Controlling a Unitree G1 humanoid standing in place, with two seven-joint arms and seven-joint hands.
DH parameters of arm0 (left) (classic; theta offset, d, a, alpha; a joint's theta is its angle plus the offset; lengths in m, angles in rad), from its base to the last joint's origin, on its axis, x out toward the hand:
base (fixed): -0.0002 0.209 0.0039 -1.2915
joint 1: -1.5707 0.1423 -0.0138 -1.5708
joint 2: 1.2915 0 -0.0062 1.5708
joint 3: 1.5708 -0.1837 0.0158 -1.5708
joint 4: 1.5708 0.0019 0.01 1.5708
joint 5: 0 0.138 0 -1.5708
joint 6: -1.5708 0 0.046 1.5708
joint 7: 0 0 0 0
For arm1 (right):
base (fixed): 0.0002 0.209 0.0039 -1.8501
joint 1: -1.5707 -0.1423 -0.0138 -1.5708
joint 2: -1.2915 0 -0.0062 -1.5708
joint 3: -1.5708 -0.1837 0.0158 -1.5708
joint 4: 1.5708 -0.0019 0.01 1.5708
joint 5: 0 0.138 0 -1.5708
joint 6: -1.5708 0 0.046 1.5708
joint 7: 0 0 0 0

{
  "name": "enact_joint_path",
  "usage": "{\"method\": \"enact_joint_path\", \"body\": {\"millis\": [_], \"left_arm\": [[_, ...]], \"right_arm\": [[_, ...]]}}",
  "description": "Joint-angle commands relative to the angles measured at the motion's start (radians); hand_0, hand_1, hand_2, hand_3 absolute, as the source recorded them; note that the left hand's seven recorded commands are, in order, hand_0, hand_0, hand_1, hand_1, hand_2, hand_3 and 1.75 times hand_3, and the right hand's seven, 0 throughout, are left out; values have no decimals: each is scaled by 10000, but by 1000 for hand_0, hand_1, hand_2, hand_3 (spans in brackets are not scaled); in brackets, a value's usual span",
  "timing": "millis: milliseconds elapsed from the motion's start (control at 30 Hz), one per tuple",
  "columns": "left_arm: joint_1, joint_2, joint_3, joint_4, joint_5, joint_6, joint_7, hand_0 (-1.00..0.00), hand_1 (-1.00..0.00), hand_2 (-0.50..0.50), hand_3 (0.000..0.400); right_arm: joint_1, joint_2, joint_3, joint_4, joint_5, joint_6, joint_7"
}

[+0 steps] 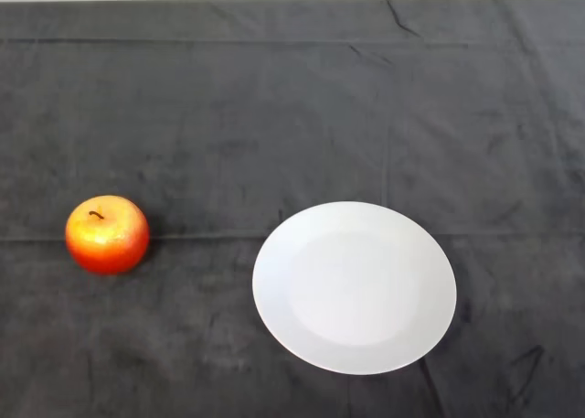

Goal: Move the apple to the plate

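The apple (107, 234) is seen upright on the bench (292, 107) at nine o'clock, well apart from the bare plate (355, 287) at five o'clock. No robot hand is shown, so its state cannot be told. The reach is judged not yet begun; a leftward approach is called for.

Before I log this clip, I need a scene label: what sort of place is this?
Probably a staged tabletop test setup, not a real kitchen: a dark grey cloth covers the table, with only a red-orange apple and an empty round white plate on it.
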Motion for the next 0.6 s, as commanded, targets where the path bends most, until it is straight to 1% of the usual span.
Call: {"method": "enact_joint_path", "body": {"millis": [33, 167, 333, 433, 600], "left_arm": [[-421, -53, 183, 268, 161, -244, -68, 0, 0, 0, 0], [-531, -186, 127, 204, 222, -268, -229, 0, 0, 0, 0], [-679, -472, 29, 81, 259, -348, -609, 0, 0, 0, 0], [-743, -664, -12, -16, 202, -408, -1046, 0, 0, 0, 0], [-840, -894, -56, -191, 41, -460, -1937, 0, 0, 0, 0]], "right_arm": [[-118, -218, -147, -3, 170, -39, 48], [-117, -218, -147, -3, 169, -39, 48], [-117, -217, -148, -5, 168, -40, 48], [-116, -216, -148, -7, 168, -40, 48], [-115, -214, -148, -10, 167, -41, 47]]}}
